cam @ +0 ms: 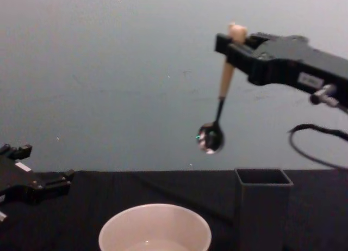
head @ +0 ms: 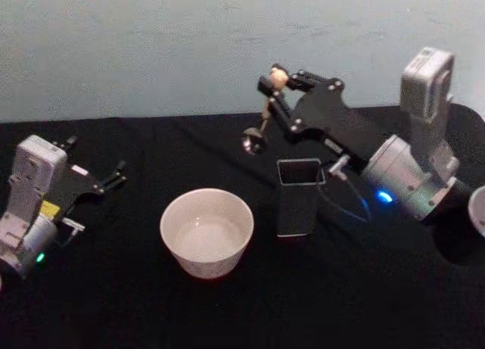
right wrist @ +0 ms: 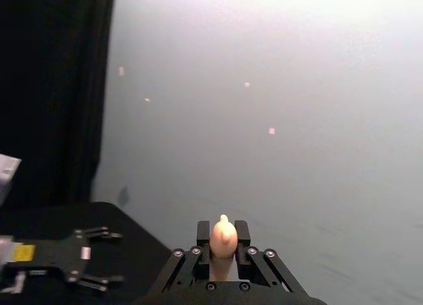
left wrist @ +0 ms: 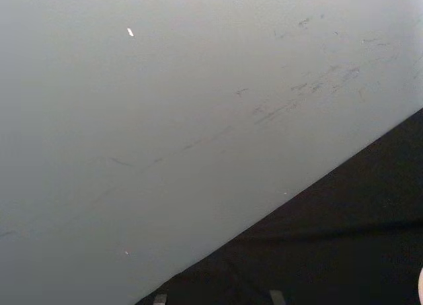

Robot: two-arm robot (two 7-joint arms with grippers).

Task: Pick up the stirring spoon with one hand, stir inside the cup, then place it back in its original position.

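table: black cloth-covered table [head: 114,303], pale wall behind
right gripper: black two-finger right gripper [head: 274,84], raised at 1 o'clock from the wide round cream-white cup [head: 206,232], pinching the slim beige-handled, bear-topped stirring spoon [head: 265,114] just under the bear head
left gripper: black left gripper [head: 97,158], low at 9 o'clock from the cup, fingers spread
cup: upright on the cloth, mid-table
holder: dark grey square-sided holder [head: 298,197], upright just beside the cup at 3 o'clock
stirring spoon: hangs shiny metal bowl down, in the air above cup and holder, touching neither
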